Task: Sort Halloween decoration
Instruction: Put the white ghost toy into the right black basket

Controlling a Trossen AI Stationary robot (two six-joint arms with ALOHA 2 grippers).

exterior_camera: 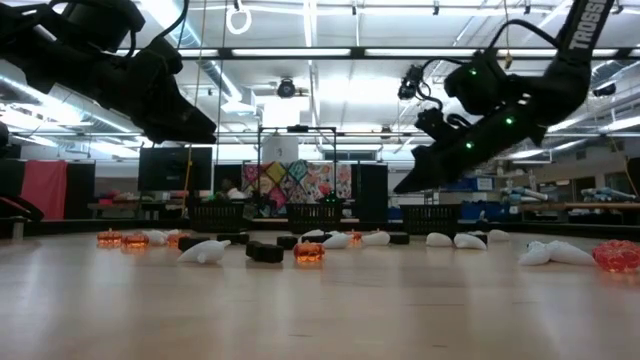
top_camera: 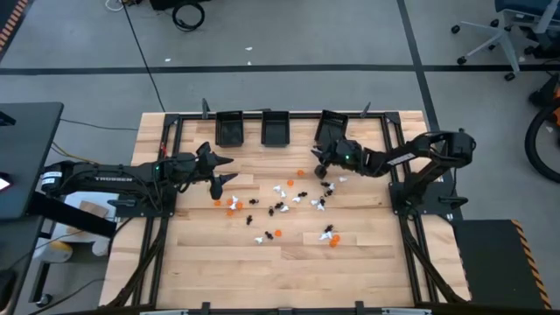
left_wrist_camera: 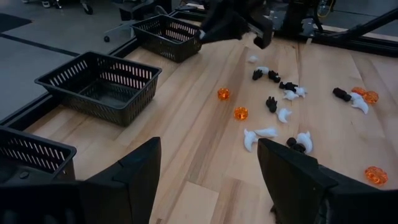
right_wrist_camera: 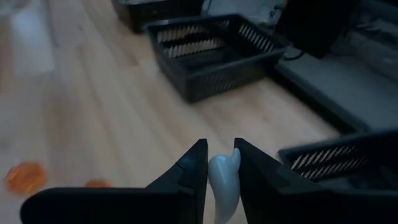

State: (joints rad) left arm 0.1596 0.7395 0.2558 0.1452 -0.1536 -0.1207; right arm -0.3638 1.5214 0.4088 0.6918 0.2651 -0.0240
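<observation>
The Halloween decoration, small orange, black and white trinkets point(top_camera: 280, 206), lies scattered on the wooden table's middle point(left_wrist_camera: 273, 102). My right gripper point(right_wrist_camera: 221, 155) hovers above the table near the far right bin point(top_camera: 331, 124), shut on a white trinket point(right_wrist_camera: 224, 183). Above the table's left side, my left gripper point(left_wrist_camera: 208, 168) stands open and holds nothing, its fingers pointing toward the pile. My right gripper pinches a white curved trinket point(right_wrist_camera: 225, 171) between its two fingertips point(right_wrist_camera: 252, 165). One pointed end of the trinket pokes out just past the tips. The trinket is lifted clear of the table, and the fingers slant down toward the far left.
Three black mesh bins point(top_camera: 229, 129) point(top_camera: 276, 129) point(top_camera: 331, 124) stand in a row along the table's far edge. A black frame rail point(top_camera: 171, 157) borders the table. Bare wood lies toward the near edge point(top_camera: 280, 271).
</observation>
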